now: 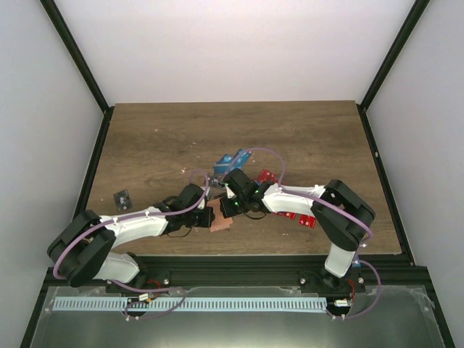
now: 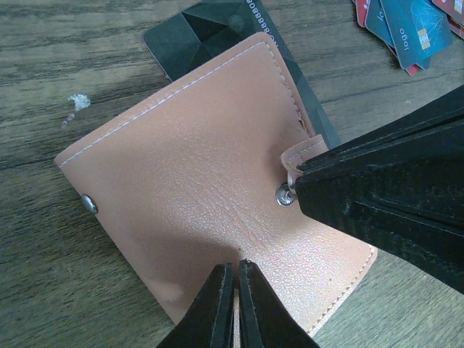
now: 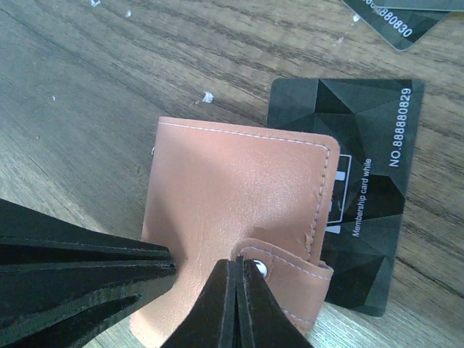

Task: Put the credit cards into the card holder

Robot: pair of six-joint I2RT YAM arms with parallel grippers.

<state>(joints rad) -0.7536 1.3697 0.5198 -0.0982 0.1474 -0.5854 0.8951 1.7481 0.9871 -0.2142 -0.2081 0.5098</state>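
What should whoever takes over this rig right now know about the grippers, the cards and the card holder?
Left gripper: shut, pressing down on the card holder.
Right gripper: shut on the holder's snap strap.
Holder: folded closed on the table, partly over a black card.
Other cards: blue cards and red cards lie loose beyond and right of the grippers; a second black card lies far left.
Done: both arms are on the holder; no card visibly inside.
Left: open the holder, then load the cards.
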